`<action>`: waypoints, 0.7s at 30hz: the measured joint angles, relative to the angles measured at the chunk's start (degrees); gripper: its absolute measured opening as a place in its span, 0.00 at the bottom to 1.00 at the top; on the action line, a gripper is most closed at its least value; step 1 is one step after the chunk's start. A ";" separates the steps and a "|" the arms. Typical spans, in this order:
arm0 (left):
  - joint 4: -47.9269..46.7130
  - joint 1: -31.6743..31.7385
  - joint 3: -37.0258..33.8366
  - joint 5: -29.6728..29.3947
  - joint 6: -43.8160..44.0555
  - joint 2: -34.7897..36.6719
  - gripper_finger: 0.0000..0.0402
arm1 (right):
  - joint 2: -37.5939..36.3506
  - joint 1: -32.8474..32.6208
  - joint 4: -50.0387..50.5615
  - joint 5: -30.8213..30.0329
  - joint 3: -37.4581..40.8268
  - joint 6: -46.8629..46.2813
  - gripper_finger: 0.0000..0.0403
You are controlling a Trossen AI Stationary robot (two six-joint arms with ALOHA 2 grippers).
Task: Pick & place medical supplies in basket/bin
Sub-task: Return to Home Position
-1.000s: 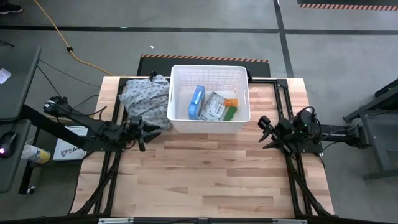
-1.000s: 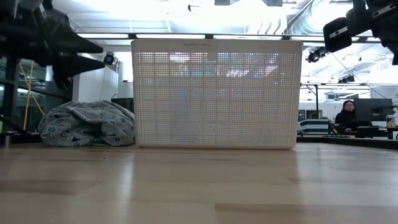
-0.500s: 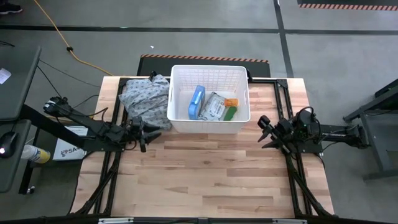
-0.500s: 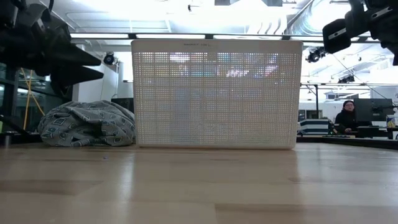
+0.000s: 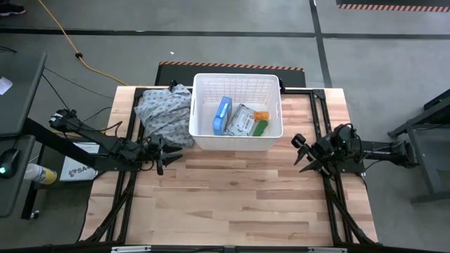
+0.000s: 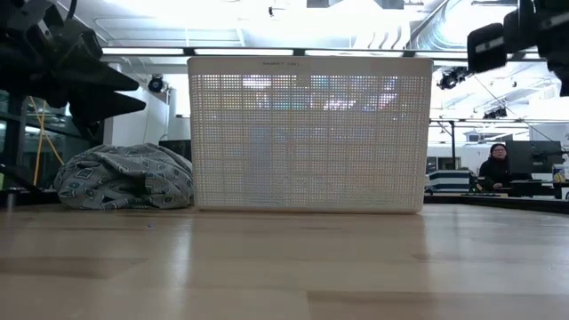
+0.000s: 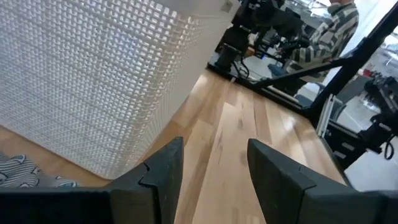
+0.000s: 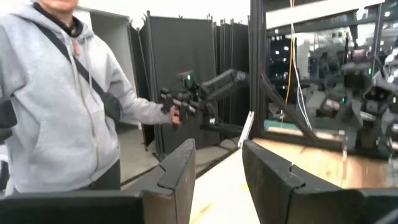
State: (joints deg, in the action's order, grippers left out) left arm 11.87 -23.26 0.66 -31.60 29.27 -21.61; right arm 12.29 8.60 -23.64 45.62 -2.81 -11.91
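The white gridded basket [image 5: 235, 88] stands at the table's far middle and fills the low view as the basket [image 6: 308, 133]. Inside it lie the blue-white packet [image 5: 223, 116], the grey-white pack [image 5: 242, 121], the green bar [image 5: 261, 127] and the orange-capped vial [image 5: 261, 116]. I see no white tube. My left gripper [image 5: 171, 152] hovers open off the basket's near left corner, with the basket wall [image 7: 93, 81] ahead of its fingers [image 7: 163, 171]. My right gripper [image 5: 299, 152] hovers open to the right of the basket. Both grippers are empty.
A grey patterned cloth [image 5: 164, 111] lies bunched against the basket's left wall, seen as the cloth [image 6: 124, 178] in the low view. Bare wood [image 5: 232, 197] spreads over the near half of the table. A person in a grey hoodie [image 8: 68, 106] stands beyond the table.
My left gripper has come down a little, staying open. My right gripper has barely moved. The basket and its contents have not moved.
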 joint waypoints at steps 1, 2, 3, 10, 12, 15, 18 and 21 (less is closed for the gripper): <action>-0.03 -0.01 -0.04 0.05 -0.49 0.00 0.53 | -0.02 0.00 -0.19 0.03 0.72 0.00 0.31; -0.03 -0.01 -0.04 0.12 -0.66 0.00 0.53 | 0.00 -0.01 -1.02 -0.03 1.73 -0.14 0.31; -0.03 -0.01 -0.04 0.17 -0.81 0.00 0.53 | 0.02 -0.02 -0.63 -0.23 2.19 -0.56 0.31; -1.43 -0.01 -0.06 0.16 -1.01 0.00 0.53 | 0.01 0.00 2.07 -7.86 2.16 3.66 0.31; -1.71 -0.01 -0.06 0.16 -1.03 0.00 0.53 | 0.02 0.00 5.33 -14.03 2.16 4.44 0.31; -2.75 -0.01 -0.08 0.14 -1.02 0.00 0.53 | 0.04 -0.02 8.33 -22.62 2.16 5.20 0.31; -4.46 -0.01 -0.08 0.09 -0.76 -0.01 0.53 | 0.07 -0.02 8.11 -24.97 2.16 7.74 0.31; -6.51 -0.01 -0.08 -0.18 -0.76 -0.02 0.53 | 0.04 -0.02 7.47 -26.21 2.16 8.99 0.31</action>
State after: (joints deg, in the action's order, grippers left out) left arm 5.36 -23.27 0.58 -31.78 28.51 -21.63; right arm 12.34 8.58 -16.16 19.41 -0.64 -2.92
